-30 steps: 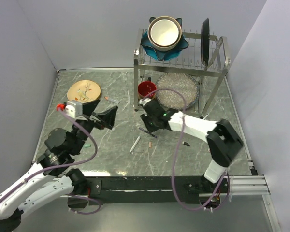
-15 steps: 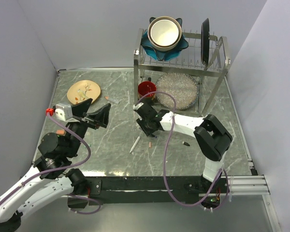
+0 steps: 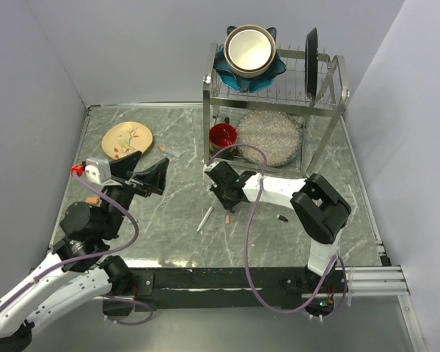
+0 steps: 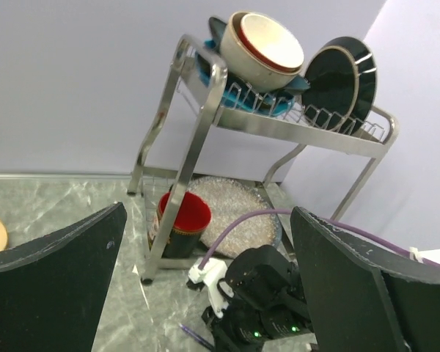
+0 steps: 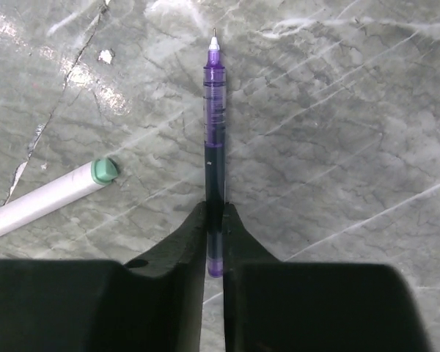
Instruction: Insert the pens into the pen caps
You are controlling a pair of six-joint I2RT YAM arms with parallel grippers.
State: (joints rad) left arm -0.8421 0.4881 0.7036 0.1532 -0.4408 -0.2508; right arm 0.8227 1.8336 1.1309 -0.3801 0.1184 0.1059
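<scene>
My right gripper is low on the table, and in the right wrist view its jaws are shut on a dark purple pen that lies flat, uncapped tip pointing away. A white pen with a teal-green end lies just left of it, also seen as the white pen from above. A small orange pen cap and a black pen cap lie on the table nearby. Another thin pen lies by the wooden plate. My left gripper hangs open and empty above the table's left side.
A metal dish rack at the back holds a bowl and a black plate. Under it stand a red cup and a glittery plate. A wooden plate lies at the back left.
The right gripper has moved down a little and closed its jaws on the purple pen. The left arm shifted left early on, then stayed still and open.
</scene>
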